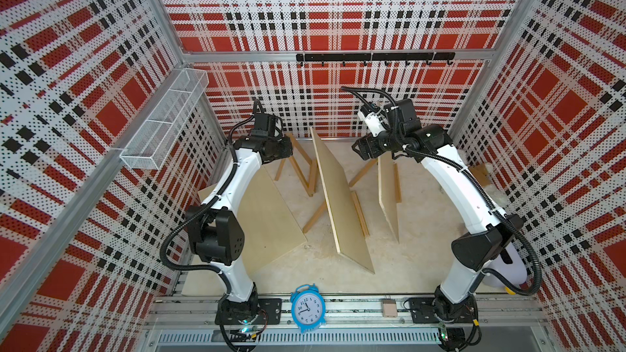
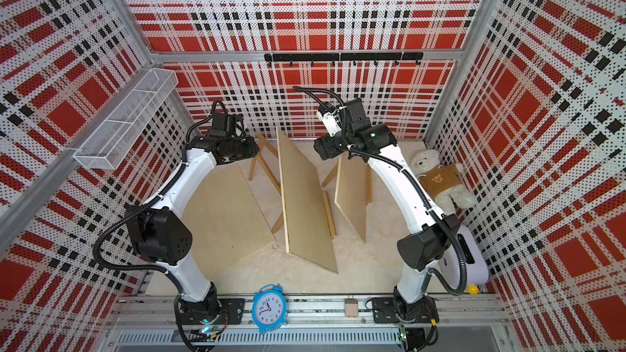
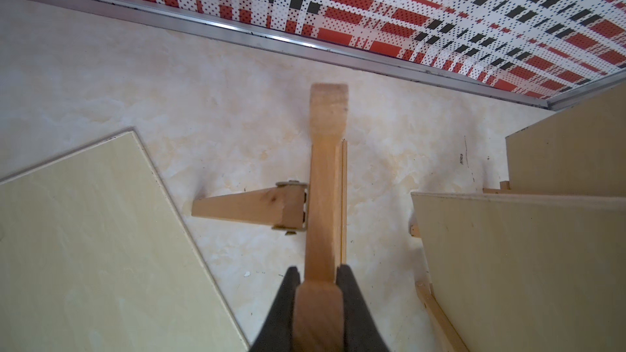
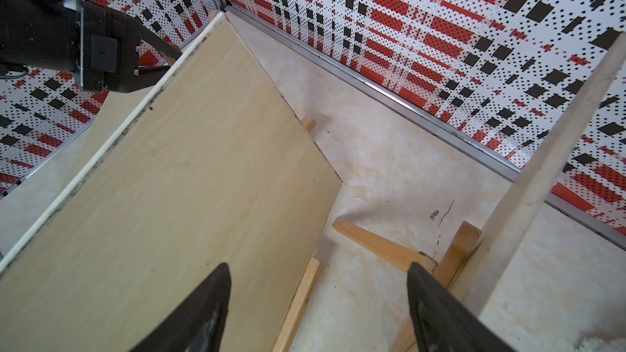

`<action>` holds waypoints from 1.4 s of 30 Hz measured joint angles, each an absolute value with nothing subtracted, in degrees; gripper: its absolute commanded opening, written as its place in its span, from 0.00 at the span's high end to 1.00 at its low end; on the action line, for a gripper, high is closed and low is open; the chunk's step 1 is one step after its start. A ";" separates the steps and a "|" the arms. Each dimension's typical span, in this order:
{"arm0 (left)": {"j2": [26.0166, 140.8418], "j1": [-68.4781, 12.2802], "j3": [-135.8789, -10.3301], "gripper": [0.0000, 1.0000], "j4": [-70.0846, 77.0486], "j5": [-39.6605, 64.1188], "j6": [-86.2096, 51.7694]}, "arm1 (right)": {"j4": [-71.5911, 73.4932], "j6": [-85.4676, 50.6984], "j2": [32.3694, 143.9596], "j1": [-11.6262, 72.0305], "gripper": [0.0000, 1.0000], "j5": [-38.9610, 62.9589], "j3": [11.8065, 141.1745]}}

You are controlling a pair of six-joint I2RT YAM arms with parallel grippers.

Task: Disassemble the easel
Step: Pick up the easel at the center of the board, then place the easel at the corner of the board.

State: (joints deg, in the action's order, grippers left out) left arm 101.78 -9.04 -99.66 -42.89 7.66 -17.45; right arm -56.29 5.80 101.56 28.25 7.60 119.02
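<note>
The bare wooden easel [image 1: 302,168] stands at the back of the table, left of centre. My left gripper [image 3: 319,274] is shut on the top of the easel's upright post [image 3: 326,177], one black finger [image 3: 292,277] against each side. Its hinged rear leg [image 3: 242,209] slopes down to the table. In both top views the left gripper [image 2: 254,147] sits at the easel's top. My right gripper [image 4: 318,284] is open and holds nothing, hovering between a leaning board [image 4: 189,164] and the rear leg of a second easel [image 4: 379,245].
A board [image 1: 267,218] lies flat by the left arm. A tall board [image 1: 342,204] leans on a middle easel and another board [image 1: 389,194] on a right one. A blue alarm clock [image 1: 307,308] stands at the front, a teddy bear [image 2: 440,177] far right, and a wire basket [image 1: 162,120] hangs on the left wall.
</note>
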 measured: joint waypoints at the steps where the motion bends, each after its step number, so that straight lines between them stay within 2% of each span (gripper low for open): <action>1: 101.54 -9.04 -99.66 1.00 -43.07 7.14 -17.19 | -56.27 5.78 101.56 28.25 0.17 7.60 119.00; 12: 88.95 -7.73 -101.89 1.00 -49.36 4.08 -13.39 | -52.66 5.56 100.92 28.25 0.18 9.17 115.98; 21: 75.88 -7.46 -107.66 1.00 -53.87 2.94 -12.23 | -44.93 6.76 93.78 28.25 0.21 11.81 108.53; 29: 67.68 -7.55 -113.06 1.00 -58.37 7.99 -12.86 | -31.42 7.16 87.90 28.23 0.31 25.56 103.63; 34: 63.51 -7.60 -113.95 1.00 -60.84 11.57 -13.72 | -26.65 8.12 88.27 29.71 0.31 33.58 104.01; 42: 59.35 -7.81 -113.95 1.00 -64.84 13.72 -15.92 | -23.16 14.72 88.27 37.34 0.33 35.88 104.16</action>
State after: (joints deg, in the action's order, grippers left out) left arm 59.35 -7.81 -113.95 -64.84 13.72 -15.92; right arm -23.16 14.72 88.27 37.34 35.88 104.16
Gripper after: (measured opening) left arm 0.189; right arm 0.674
